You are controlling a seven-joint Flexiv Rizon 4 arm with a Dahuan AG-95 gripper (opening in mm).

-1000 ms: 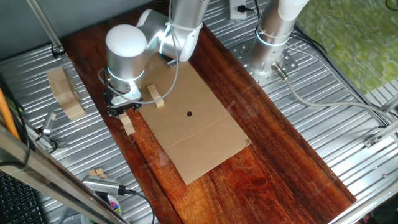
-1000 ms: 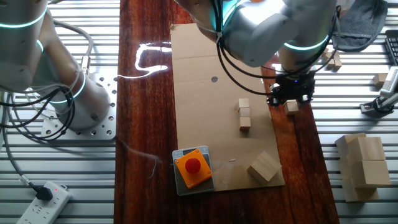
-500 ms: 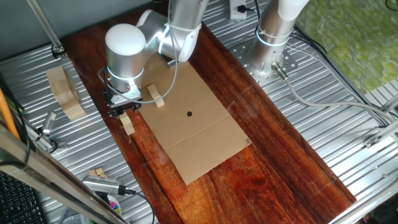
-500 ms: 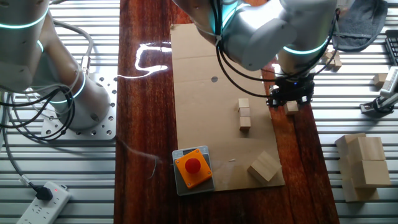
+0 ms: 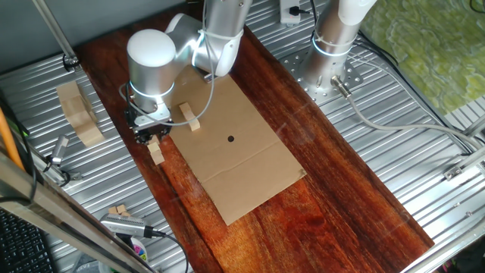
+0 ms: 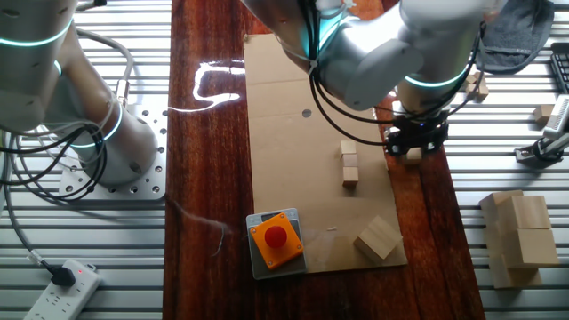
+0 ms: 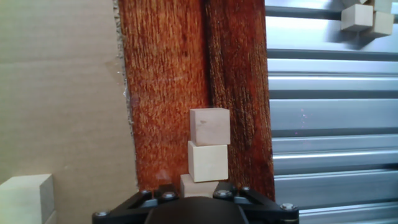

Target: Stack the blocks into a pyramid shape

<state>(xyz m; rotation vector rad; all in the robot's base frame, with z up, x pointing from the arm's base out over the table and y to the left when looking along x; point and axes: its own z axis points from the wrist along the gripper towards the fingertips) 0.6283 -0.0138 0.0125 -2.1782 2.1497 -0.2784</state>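
Cardboard sheet (image 6: 293,133): three blocks (image 6: 349,164) rest on it, touching, left of the gripper.
Gripper (image 6: 414,140): low over the dark wood strip (image 7: 186,74) beside the cardboard; it has crept slightly away from where it hung a second ago. The fingers are partly open.
Row of blocks (image 7: 208,144): three in a line on the wood, the nearest tucked under the gripper base, unmoved.
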